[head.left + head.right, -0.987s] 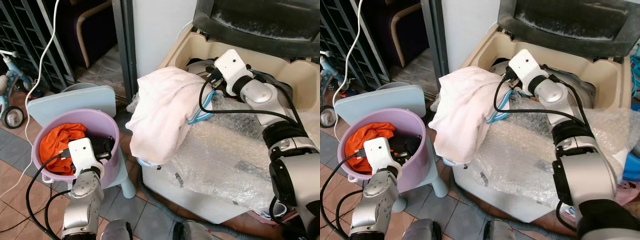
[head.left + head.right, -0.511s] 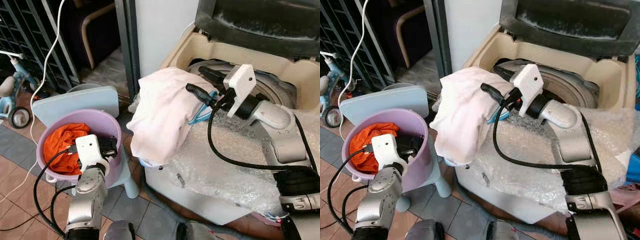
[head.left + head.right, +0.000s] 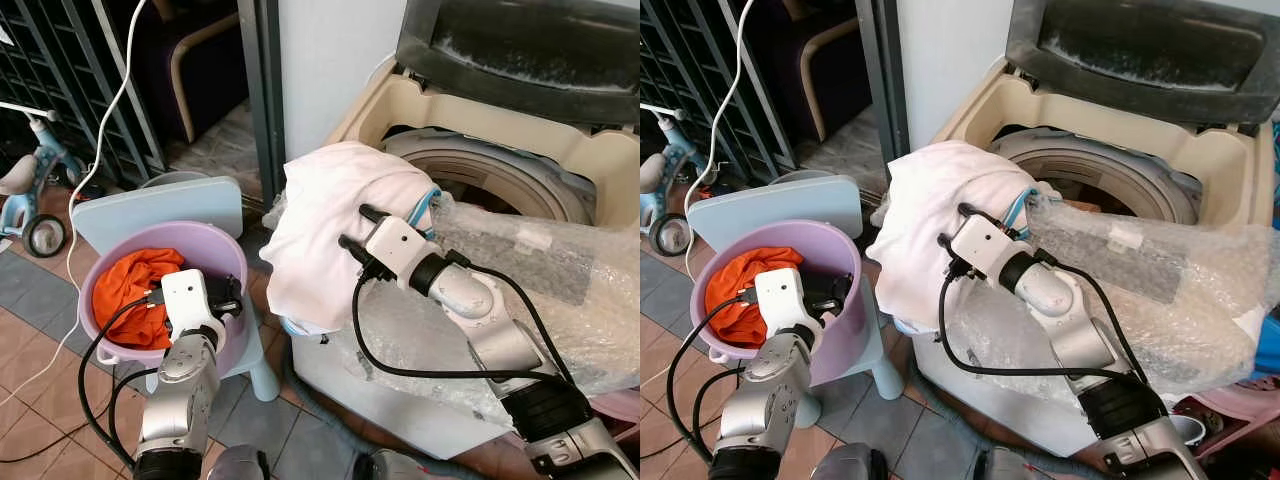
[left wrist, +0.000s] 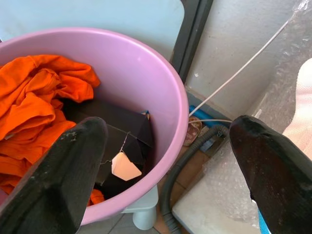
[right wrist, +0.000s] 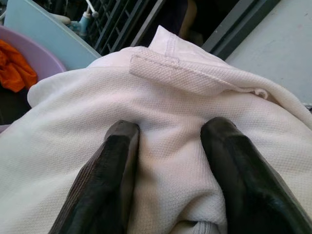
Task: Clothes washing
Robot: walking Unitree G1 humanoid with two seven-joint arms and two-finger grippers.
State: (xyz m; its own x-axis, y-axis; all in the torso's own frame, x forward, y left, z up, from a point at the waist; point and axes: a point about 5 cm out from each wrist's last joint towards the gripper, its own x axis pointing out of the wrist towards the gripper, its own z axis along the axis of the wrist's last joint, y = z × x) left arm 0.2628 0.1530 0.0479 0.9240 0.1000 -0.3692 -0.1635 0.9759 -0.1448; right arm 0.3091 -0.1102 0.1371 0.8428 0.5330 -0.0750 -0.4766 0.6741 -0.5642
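A white garment (image 3: pixel 320 215) hangs over the front left corner of the top-loading washing machine (image 3: pixel 400 105), whose lid stands up and whose drum (image 3: pixel 500 180) is uncovered. My right gripper (image 3: pixel 355 227) is open, with both fingers pressed into the garment's outer face; in the right wrist view the cloth (image 5: pixel 170 92) bulges between the fingers (image 5: pixel 109 170). My left gripper (image 3: pixel 226 298) hovers open over a purple basin (image 3: pixel 205 235). The basin holds an orange cloth (image 3: pixel 130 285) and a black item (image 4: pixel 117 136).
Bubble wrap (image 3: pixel 560 290) covers the machine's front right top. Blue trim runs along the garment's edge. The basin rests on a pale blue stool (image 3: pixel 150 205). A white cable (image 3: pixel 110 110) hangs by the dark grille, and a tricycle (image 3: pixel 30 205) stands at the far left.
My right arm has swung from over the drum, out and round to the front of the white garment, and its fingers now press into the cloth. The left arm has barely moved.
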